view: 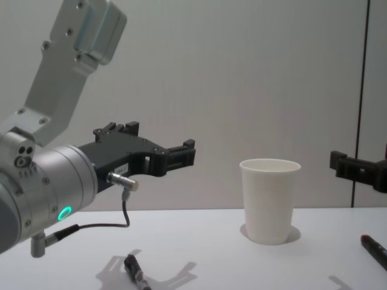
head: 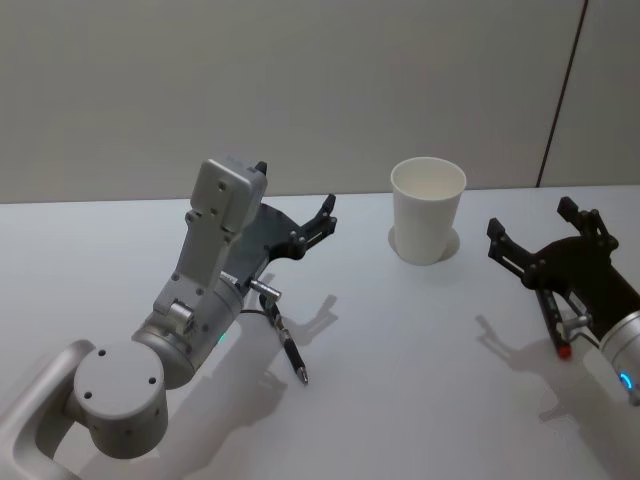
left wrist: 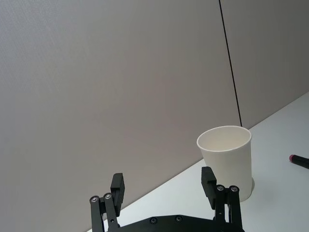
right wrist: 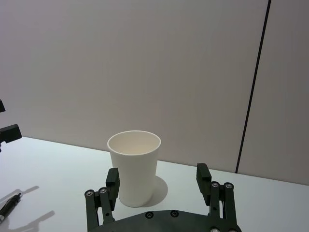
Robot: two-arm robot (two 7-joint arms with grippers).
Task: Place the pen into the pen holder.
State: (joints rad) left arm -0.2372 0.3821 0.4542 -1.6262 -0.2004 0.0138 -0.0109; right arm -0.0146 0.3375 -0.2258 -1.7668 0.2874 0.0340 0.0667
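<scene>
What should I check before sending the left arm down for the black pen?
1. Left tool open and empty: ok, jaws apart.
2. Black pen free: ok, lying flat on the table, untouched.
3. Left tool lined up over that pen: not ok; it is raised and faces the pen holder, with the pen nearer the robot, beside the wrist.
4. Pen holder upright, mouth clear: ok.
5. Right tool out of the path: ok, open, to the holder's right, apart from it.
6. Which pen is meant: cannot tell; a red-tipped pen lies by the right tool.
</scene>
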